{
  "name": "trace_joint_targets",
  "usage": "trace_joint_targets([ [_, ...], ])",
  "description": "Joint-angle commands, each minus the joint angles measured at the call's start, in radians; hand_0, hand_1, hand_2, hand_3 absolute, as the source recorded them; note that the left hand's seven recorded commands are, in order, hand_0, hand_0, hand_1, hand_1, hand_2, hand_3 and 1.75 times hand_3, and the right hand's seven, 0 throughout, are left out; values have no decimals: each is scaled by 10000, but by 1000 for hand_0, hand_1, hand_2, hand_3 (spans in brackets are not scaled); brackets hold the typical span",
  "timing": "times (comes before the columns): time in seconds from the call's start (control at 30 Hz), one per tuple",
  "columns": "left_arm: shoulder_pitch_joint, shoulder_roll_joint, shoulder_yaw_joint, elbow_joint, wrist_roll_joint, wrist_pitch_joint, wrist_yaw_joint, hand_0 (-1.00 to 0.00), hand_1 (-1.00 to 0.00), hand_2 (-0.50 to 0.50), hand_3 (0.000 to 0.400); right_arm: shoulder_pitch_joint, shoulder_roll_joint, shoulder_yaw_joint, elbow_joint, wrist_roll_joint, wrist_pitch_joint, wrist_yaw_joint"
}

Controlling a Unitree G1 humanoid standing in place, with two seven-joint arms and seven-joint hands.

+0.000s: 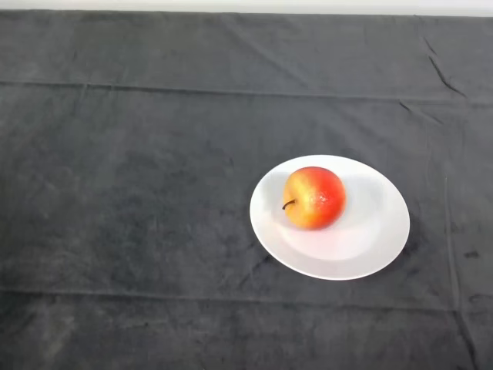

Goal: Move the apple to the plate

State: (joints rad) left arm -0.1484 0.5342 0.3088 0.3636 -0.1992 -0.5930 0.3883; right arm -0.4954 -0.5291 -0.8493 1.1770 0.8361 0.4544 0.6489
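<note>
A red and yellow apple [313, 197] rests on a white round plate [370, 243], a little left of the plate's middle. Its dark stem points to the left. The plate lies on the dark cloth right of the table's centre.
The dark cloth [139, 200] covers the whole table, with creases running across it near the far edge and near the front. A pale strip of the table's far edge [246, 6] shows at the top.
</note>
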Motion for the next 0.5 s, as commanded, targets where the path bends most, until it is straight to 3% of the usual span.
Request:
trace_joint_targets([
  [0.03,-82,421,391,351,-22,-301,161,0,0,0,0,-74,-178,-99,-19,-85,10,-37],
  [0.5,-472,117,843,862,471,-453,454,0,0,0,0,-81,-187,-103,2,-82,13,-28],
])
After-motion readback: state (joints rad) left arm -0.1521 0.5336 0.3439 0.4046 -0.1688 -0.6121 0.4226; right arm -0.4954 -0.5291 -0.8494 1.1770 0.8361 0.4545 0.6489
